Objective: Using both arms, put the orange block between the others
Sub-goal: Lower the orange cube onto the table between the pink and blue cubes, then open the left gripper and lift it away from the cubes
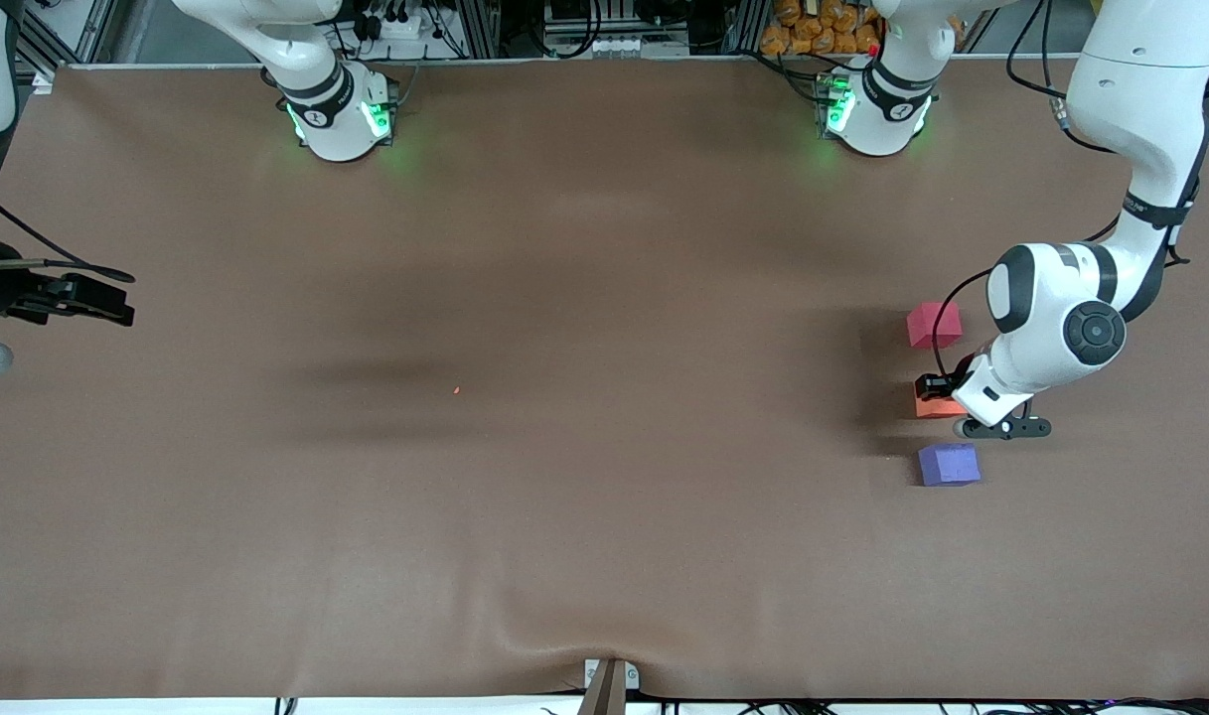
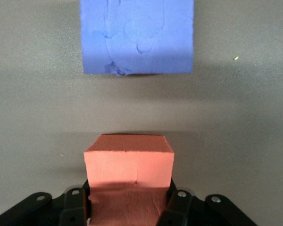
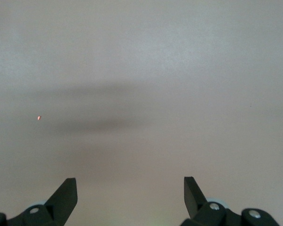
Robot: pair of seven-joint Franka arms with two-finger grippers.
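2 white jointed arms (image 1: 1061, 318), black bands, green-lit bases (image 1: 346, 119)

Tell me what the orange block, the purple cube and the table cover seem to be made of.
Orange block, gripped by the shut left gripper: probably foam, matte, with soft edges and a faintly rough face.
Purple cube: likely the same foam, matte; its surface shows creases and a chipped edge.
Table cover: seemingly brown cloth or soft mat, dull, wrinkled at the edge nearest the front camera.

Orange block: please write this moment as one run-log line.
left claw: shut on orange block, between pinkish-red cube and purple cube | right claw: open, waiting over bare table
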